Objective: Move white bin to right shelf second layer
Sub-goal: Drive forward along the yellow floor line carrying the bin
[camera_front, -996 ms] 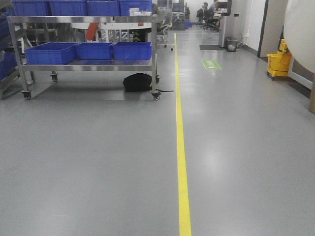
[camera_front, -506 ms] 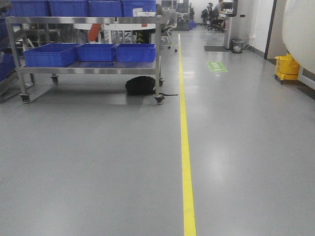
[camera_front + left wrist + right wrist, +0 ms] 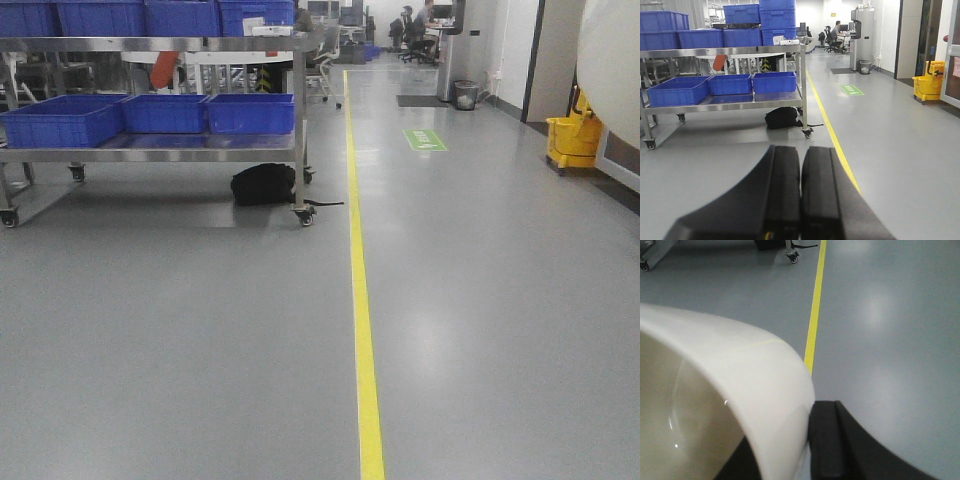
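While the right gripper [image 3: 816, 440] pinches its rim, left gripper [image 3: 800, 195] pressed together, the glossy cream-white plastic bin [image 3: 740, 385] near the yellow floor stripe [image 3: 814, 315] seems light, stiff, slippery.

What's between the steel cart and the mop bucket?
Front view: the yellow floor line and a green floor sign, otherwise bare floor between steel cart and mop bucket.

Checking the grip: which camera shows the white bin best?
Right wrist view: the white bin fills the lower left, rim and glossy inside clear, jaws at its wall. The front view catches only a blurred white edge, top right. The left wrist view shows none.
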`<state>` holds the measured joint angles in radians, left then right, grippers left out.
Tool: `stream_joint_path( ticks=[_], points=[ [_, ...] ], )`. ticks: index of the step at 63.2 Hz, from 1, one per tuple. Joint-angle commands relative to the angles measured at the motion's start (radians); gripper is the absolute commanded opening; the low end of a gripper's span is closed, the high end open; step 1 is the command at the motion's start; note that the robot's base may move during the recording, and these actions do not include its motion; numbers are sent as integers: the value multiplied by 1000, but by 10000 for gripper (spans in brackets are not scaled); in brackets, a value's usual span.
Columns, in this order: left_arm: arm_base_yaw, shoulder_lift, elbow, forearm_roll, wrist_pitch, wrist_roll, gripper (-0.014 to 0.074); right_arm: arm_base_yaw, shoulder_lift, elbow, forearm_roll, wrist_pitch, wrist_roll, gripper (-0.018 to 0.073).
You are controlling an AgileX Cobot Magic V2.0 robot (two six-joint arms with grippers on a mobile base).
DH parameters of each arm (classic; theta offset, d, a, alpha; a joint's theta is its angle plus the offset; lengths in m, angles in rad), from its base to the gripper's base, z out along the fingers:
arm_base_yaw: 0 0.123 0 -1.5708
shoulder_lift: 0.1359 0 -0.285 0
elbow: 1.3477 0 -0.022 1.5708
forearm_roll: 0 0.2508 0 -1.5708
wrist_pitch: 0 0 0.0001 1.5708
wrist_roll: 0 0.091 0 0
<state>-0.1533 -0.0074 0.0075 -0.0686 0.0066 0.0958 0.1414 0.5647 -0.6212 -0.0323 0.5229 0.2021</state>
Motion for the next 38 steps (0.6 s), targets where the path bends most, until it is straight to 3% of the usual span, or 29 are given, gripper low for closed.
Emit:
stream_joint_path(
  ticks=[1, 38],
  points=[
    [-1, -13, 33, -5, -87, -7, 85, -6, 0, -30, -3, -107, -2, 56],
    [-1, -13, 33, -5, -87, -7, 85, -6, 0, -30, -3, -107, -2, 56]
  ],
)
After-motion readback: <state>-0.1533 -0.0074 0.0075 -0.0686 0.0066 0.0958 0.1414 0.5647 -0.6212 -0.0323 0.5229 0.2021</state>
